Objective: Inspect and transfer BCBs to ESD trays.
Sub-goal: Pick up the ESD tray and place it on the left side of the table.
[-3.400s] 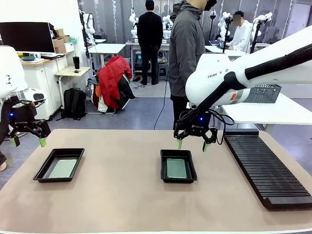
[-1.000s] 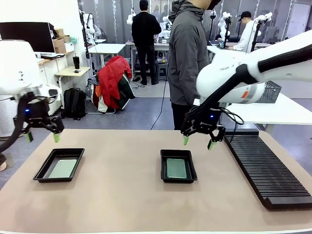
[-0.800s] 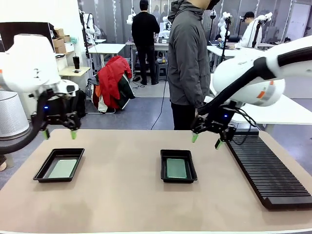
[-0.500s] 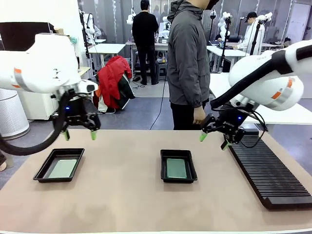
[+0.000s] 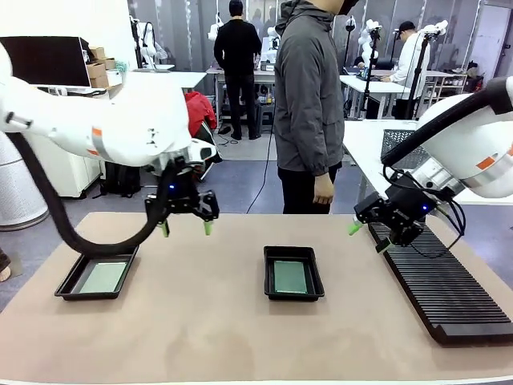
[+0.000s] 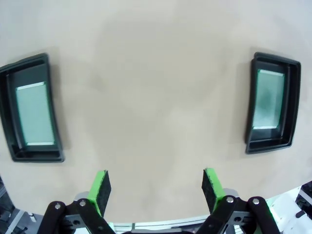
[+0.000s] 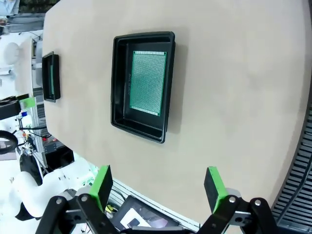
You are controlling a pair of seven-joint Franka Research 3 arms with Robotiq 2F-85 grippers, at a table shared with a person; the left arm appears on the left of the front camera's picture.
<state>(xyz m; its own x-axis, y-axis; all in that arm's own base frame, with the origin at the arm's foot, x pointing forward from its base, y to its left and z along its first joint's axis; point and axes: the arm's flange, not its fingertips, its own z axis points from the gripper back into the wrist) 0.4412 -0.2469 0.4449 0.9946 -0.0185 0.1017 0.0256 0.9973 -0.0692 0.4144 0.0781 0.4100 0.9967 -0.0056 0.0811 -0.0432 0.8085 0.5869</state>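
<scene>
Two black ESD trays lie on the tan table, one at the left (image 5: 66, 285) and one in the middle (image 5: 268, 285). A green BCB rests flat in each: the left board (image 5: 103, 277) and the middle board (image 5: 290, 277). My left gripper (image 5: 186, 228) hangs open above the table between the two trays, nothing in it. Its wrist view has a tray (image 6: 9, 146) on one side and a tray (image 6: 291, 97) on the other. My right gripper (image 5: 366, 237) is open and empty, raised near the rack's far end. The right wrist view looks down on the middle tray (image 7: 119, 87) and its board (image 7: 147, 83).
A long black ribbed rack (image 5: 437, 281) fills the table's right side. A person in a grey jacket (image 5: 309, 88) stands at the far edge behind the middle tray, one hand (image 5: 324, 190) hanging down. Bare tabletop lies between the trays and along the front.
My left gripper has swung right, from over the left tray to between the trays. My right gripper has moved right toward the rack. Both stayed open; boards and trays unmoved.
</scene>
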